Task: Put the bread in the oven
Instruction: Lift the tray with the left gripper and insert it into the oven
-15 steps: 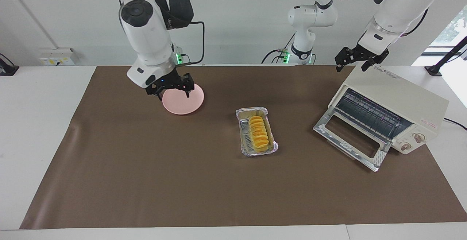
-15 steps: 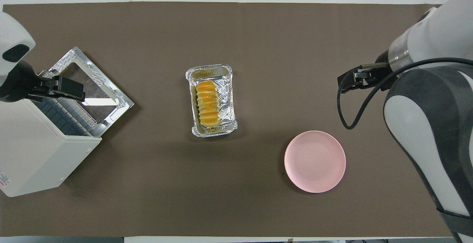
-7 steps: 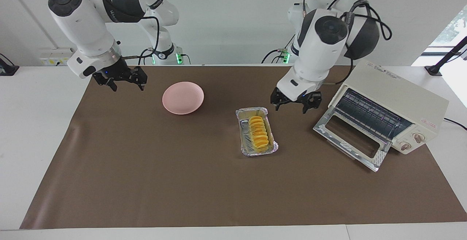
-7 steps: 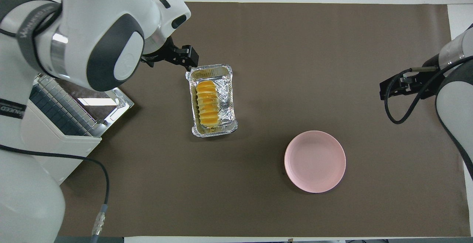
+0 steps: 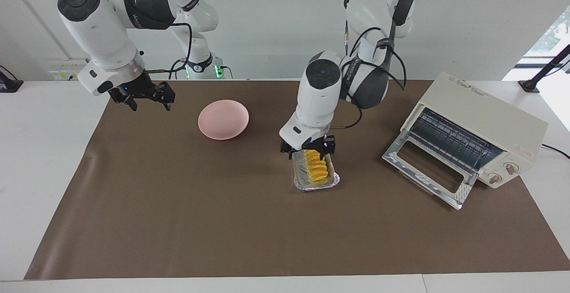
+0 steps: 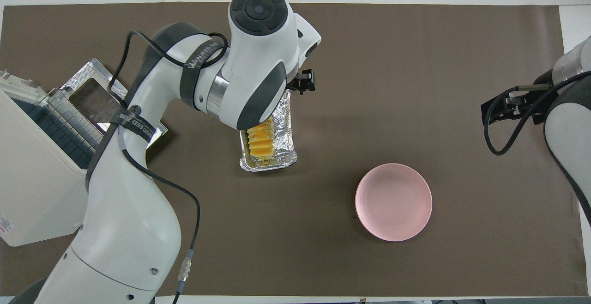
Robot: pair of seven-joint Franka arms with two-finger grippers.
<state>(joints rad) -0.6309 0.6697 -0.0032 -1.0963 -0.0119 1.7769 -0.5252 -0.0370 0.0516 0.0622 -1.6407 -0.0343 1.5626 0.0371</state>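
1. Left gripper (image 5: pixel 308 152) well above the end of the bread (image 5: pixel 316 168) farther from the robots, fingers spread apart above the loaf, nothing clenched as far as the facing view shows.
2. Bread lying in the foil tray (image 5: pixel 330 182) at mid-table, between the pink plate (image 5: pixel 223 119) and the oven (image 5: pixel 478 130).
3. Best to close across the loaf's narrow width, clear of the crinkled tray walls, with gentle squeeze only: soft ridged segments likely to crush or split.
4. Worth lifting straight up so the light tray stays down.
5. Oven at the left arm's end of the table, glass door (image 5: pixel 425 173) dropped open, rack exposed.
6. Right gripper (image 5: pixel 143 97) waiting in the air over the mat's edge near the plate, fingers apart, empty.
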